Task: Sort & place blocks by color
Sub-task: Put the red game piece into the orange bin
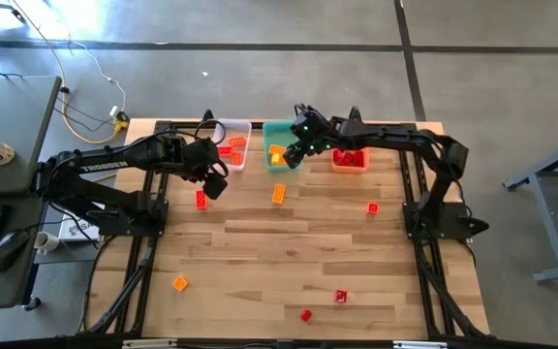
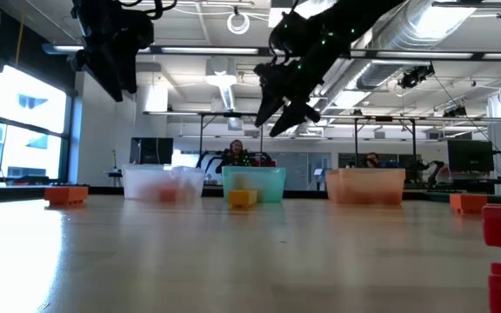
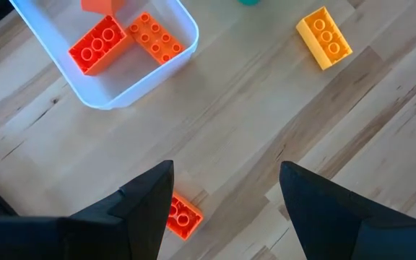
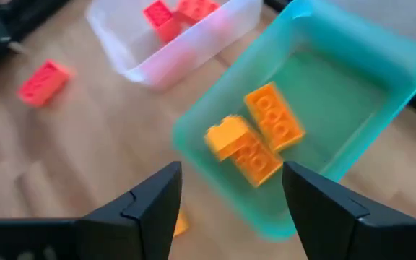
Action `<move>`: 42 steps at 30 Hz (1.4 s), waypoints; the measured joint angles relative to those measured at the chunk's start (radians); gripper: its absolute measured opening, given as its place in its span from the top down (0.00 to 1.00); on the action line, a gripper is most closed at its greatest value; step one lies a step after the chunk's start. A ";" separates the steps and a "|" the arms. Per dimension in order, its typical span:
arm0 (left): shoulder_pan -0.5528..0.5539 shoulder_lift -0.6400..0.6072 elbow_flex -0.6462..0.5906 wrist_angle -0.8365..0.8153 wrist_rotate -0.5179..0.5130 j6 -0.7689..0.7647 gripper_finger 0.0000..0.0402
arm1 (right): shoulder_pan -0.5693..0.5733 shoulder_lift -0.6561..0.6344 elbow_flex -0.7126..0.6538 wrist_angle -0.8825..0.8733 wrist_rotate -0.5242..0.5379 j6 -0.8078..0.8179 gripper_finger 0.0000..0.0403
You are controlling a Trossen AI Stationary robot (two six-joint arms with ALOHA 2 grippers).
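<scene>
My right gripper (image 4: 231,173) hangs open above the near rim of the teal bin (image 4: 381,65), with nothing between its fingers. Three yellow-orange blocks (image 4: 273,119) lie in that bin; one (image 4: 226,136) is blurred. My left gripper (image 3: 226,173) stands open above the table in front of the clear bin (image 3: 107,101). An orange-red block (image 3: 181,214) lies flat on the wood beside one of its fingers, untouched. The clear bin holds orange-red blocks (image 3: 96,47). In the high view the left gripper (image 1: 216,184) is above the red block (image 1: 201,200), and the right gripper (image 1: 294,155) is over the teal bin (image 1: 281,131).
An orange bin (image 1: 350,165) with red blocks stands right of the teal one. Loose blocks lie on the table: a yellow-orange one (image 1: 279,193) at the middle, a red one (image 1: 372,207) to the right, an orange one (image 1: 179,284) near left, two red ones (image 1: 340,296) near the front.
</scene>
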 joint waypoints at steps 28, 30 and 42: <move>0.000 0.000 0.000 0.001 0.000 0.205 0.41 | 0.623 -0.082 0.001 -0.266 -0.002 0.722 0.44; 0.000 0.000 0.000 0.001 0.000 0.221 0.41 | 0.664 -0.082 0.001 -0.274 -0.007 0.753 0.44; 0.000 0.000 0.000 0.001 0.000 0.240 0.41 | 0.884 -0.078 0.001 -0.324 -0.045 0.857 0.44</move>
